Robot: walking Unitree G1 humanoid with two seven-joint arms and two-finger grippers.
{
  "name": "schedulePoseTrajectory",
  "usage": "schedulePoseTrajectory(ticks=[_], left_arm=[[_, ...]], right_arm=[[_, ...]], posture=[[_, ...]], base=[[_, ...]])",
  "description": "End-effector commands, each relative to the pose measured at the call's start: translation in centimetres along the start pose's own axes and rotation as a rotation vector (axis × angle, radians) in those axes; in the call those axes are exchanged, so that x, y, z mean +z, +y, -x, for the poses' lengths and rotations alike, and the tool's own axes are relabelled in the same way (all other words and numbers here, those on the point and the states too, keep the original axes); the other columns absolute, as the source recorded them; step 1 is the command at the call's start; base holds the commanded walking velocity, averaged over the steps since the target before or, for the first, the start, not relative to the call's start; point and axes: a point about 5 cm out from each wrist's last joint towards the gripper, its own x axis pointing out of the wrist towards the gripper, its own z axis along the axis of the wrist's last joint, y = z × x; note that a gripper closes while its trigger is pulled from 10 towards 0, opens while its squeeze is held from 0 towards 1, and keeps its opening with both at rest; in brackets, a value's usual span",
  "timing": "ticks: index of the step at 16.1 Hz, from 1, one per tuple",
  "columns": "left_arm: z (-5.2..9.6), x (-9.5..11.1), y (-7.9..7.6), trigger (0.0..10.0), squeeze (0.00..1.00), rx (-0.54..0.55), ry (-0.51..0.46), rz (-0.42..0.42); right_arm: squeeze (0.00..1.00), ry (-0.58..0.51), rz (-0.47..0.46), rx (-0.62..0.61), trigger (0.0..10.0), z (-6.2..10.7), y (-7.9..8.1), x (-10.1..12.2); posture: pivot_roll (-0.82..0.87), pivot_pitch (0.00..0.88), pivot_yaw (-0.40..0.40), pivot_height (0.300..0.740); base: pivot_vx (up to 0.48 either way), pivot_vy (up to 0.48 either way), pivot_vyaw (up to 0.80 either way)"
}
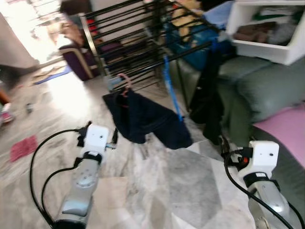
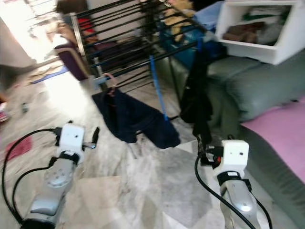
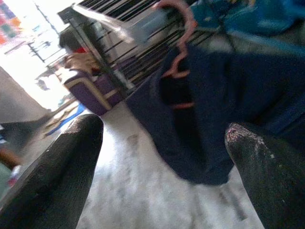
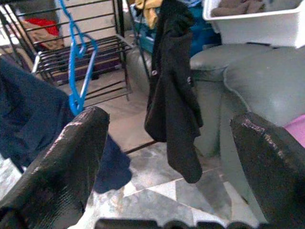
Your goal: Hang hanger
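Note:
A pink hanger [image 1: 125, 83] carrying a dark navy garment [image 1: 143, 117] hangs from the near rail of a black drying rack [image 1: 138, 28]. To its right an empty blue hanger [image 1: 171, 90] hangs from the same rack, then a black garment [image 1: 207, 102]. My left gripper [image 3: 164, 128] is open, low over the floor, short of the navy garment [image 3: 214, 119], with nothing between its fingers. My right gripper [image 4: 169, 119] is also open and empty, low in front of the black garment [image 4: 174, 95] and the blue hanger [image 4: 76, 81].
A grey-green sofa [image 1: 267, 81] stands to the right with a pink cushion [image 1: 286, 126] and a white laundry basket [image 1: 267, 28] on it. A purple piece of furniture [image 1: 78, 59] sits behind the rack. A red cloth [image 1: 23, 147] lies on the marble floor at left.

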Motion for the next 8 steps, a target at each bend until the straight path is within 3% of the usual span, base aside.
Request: schedulePoseTrajectory(ticks=[1,4,5,6,8], left_arm=[[0.2,-0.3,1.0,10.0,0.0,0.047,0.019,0.007],[0.4,0.2,3.3,10.0,0.0,0.181,0.001,0.003],[0.4,0.2,3.6,10.0,0.0,0.197,0.001,0.005],[0.6,-0.2,4.0,10.0,0.0,0.258,0.025,0.061],[1.2,0.6,4.1,10.0,0.0,0.302,-0.005,0.034]], right_arm=[[0.0,-0.011,-0.023,0.033,10.0,-0.2,1.0,0.4],[0.0,0.006,-0.02,0.13,10.0,-0.9,2.7,0.8],[0.0,0.007,-0.019,0.144,10.0,-1.0,2.9,0.9],[0.0,0.018,-0.018,0.192,10.0,-1.5,3.4,0.7],[0.0,0.016,-0.03,0.243,10.0,-2.2,4.1,0.8]], posture=[[-0.11,0.0,0.139,0.74],[-0.06,0.0,0.02,0.74],[-0.06,0.0,0.02,0.74],[-0.03,0.0,-0.015,0.74],[0.02,0.0,-0.024,0.74]], base=[[0.0,0.0,0.0],[0.0,0.0,0.0],[0.0,0.0,0.0],[0.0,0.0,0.0],[0.0,0.0,0.0]])
